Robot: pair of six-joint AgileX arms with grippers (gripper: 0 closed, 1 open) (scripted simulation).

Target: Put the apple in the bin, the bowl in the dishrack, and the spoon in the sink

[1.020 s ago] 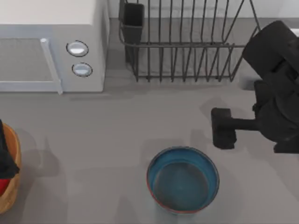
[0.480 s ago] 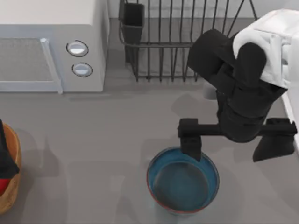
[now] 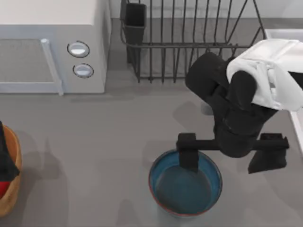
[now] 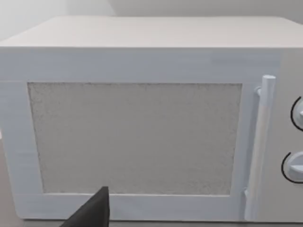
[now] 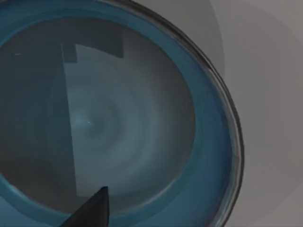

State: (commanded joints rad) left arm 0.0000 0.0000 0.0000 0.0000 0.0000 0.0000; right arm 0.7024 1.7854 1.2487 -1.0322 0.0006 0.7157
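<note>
**Top view: my right pincer closes in on the bowl's rim**

From above, my right pincer (image 3: 231,152) hangs over the desk (image 3: 118,127) with its fingers spread wide apart. One finger (image 3: 187,151) sits over the far edge of the bowl (image 3: 185,182); the other is out past the bowl on the right side. The bowl stands upright on the desk, below the dishrack (image 3: 189,42) and well apart from it. In my right wrist view the bowl (image 5: 142,118) lies directly beneath me, empty.

My left pincer (image 3: 5,165) is parked at the desk's left edge over the bin (image 3: 13,189), with a bit of red, likely the apple (image 3: 3,189), beneath it; I cannot tell how its fingers stand. Its wrist view faces the microwave (image 4: 142,127).

I judge the step in hand to be gripping the bowl. To do it well, I should bring one finger inside the wall and one outside, drop low enough to catch more than the thin rim, then clamp squarely so the bowl does not tip or skid. Lifting should clear the rack's front wires.
</note>
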